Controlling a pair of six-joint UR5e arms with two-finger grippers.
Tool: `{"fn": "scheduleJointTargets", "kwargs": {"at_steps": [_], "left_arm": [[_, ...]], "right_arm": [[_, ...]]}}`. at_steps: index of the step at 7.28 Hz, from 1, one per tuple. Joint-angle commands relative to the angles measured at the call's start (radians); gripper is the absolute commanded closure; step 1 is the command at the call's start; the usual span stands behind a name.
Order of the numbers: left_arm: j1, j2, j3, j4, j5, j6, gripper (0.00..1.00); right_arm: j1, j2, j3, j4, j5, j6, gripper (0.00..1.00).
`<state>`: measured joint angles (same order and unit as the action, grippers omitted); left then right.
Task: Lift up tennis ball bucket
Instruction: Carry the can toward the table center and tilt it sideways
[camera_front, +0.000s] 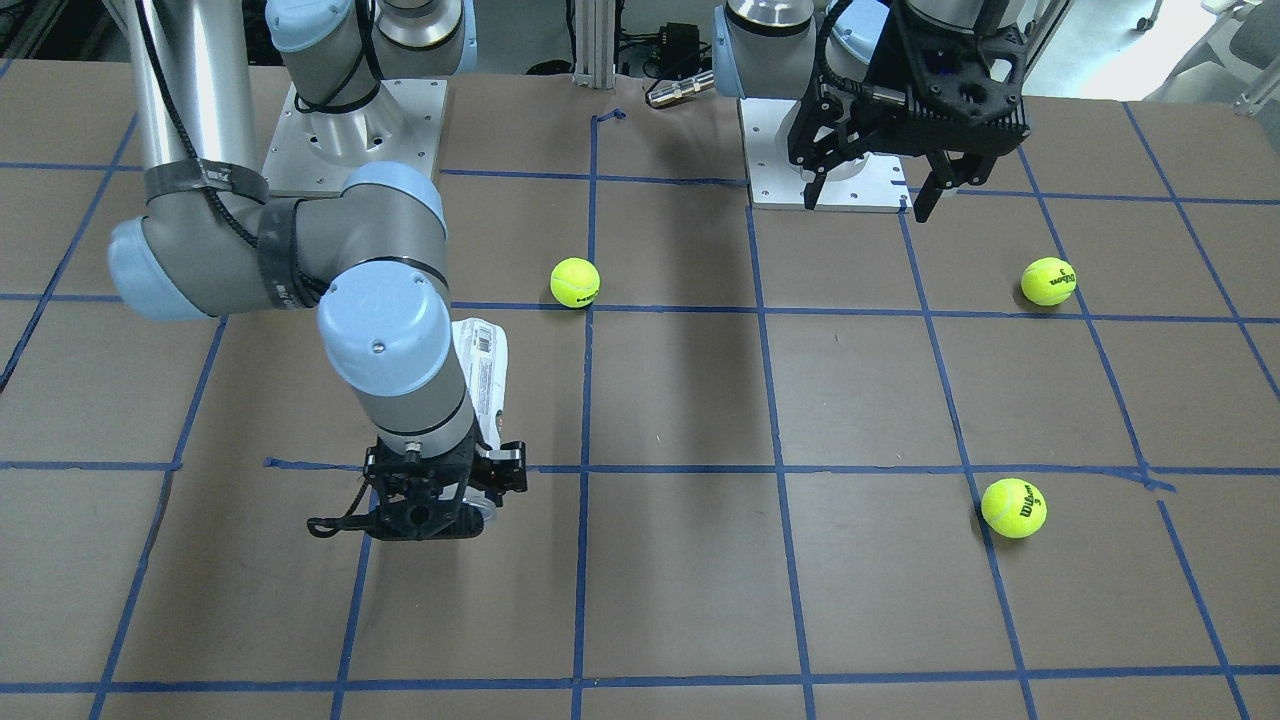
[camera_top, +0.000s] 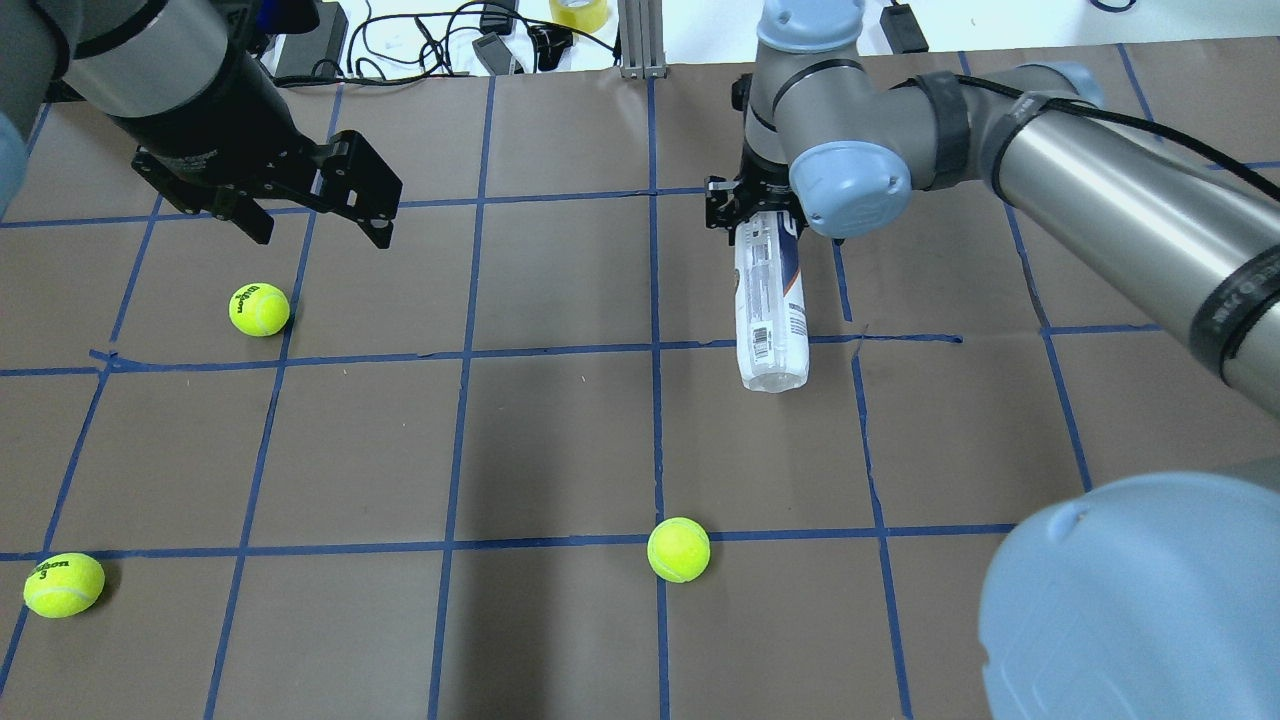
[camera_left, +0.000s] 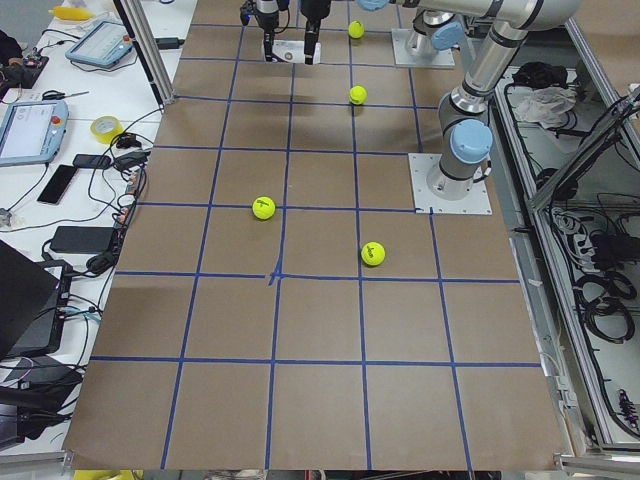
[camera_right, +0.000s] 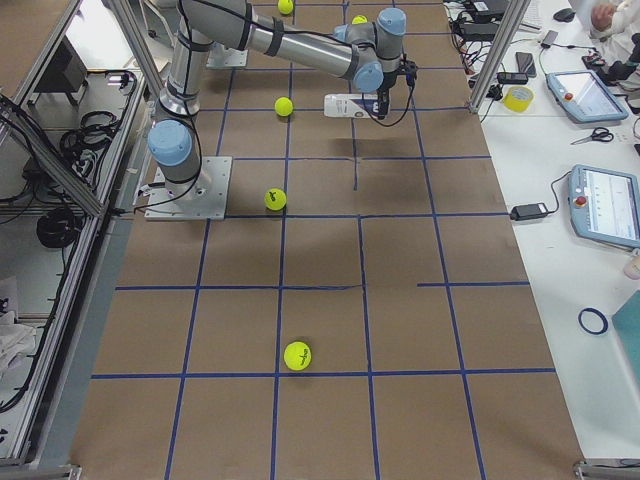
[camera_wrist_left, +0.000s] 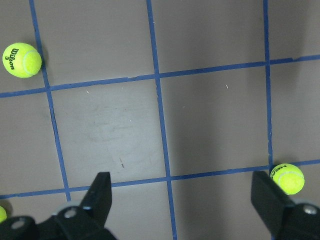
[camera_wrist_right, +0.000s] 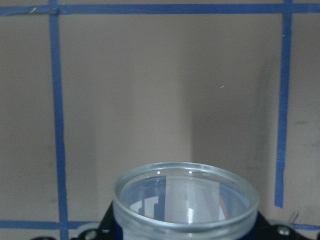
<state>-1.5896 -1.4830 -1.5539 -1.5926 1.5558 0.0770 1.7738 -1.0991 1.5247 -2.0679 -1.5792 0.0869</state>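
The tennis ball bucket (camera_top: 770, 320) is a clear tube with a white and navy label. It lies lengthwise, its closed end toward the robot. My right gripper (camera_top: 765, 225) is shut on its silvery-rimmed open end (camera_wrist_right: 185, 200). In the front view the right arm hides much of the tube (camera_front: 487, 385). I cannot tell whether the tube rests on the table or hangs just above it. My left gripper (camera_top: 318, 228) is open and empty, hovering over the far left of the table, above and to one side of a tennis ball (camera_top: 259, 309).
Two more yellow-green tennis balls lie loose: one near the middle front (camera_top: 678, 549), one at the near left edge (camera_top: 64, 584). The brown table (camera_top: 560, 430) carries a blue tape grid. Cables and a tape roll (camera_top: 578, 12) lie past its far edge.
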Motion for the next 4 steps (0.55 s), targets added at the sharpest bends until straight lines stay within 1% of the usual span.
{"fn": "scheduleJointTargets", "kwargs": {"at_steps": [1, 2, 3, 4], "left_arm": [[0.000, 0.003, 0.000, -0.001, 0.000, 0.000, 0.00], [0.002, 0.004, -0.002, -0.001, 0.001, 0.000, 0.00], [0.000, 0.006, -0.002, -0.004, 0.003, 0.000, 0.00], [0.002, 0.004, -0.002, -0.003, 0.001, 0.001, 0.00]], "right_arm": [[0.045, -0.024, -0.001, -0.100, -0.007, -0.329, 0.34], [0.059, -0.024, 0.006, -0.148, 0.008, -0.433, 0.34], [0.112, -0.012, 0.011, -0.211, 0.065, -0.620, 0.31], [0.143, 0.011, 0.011, -0.242, 0.102, -0.797, 0.32]]}}
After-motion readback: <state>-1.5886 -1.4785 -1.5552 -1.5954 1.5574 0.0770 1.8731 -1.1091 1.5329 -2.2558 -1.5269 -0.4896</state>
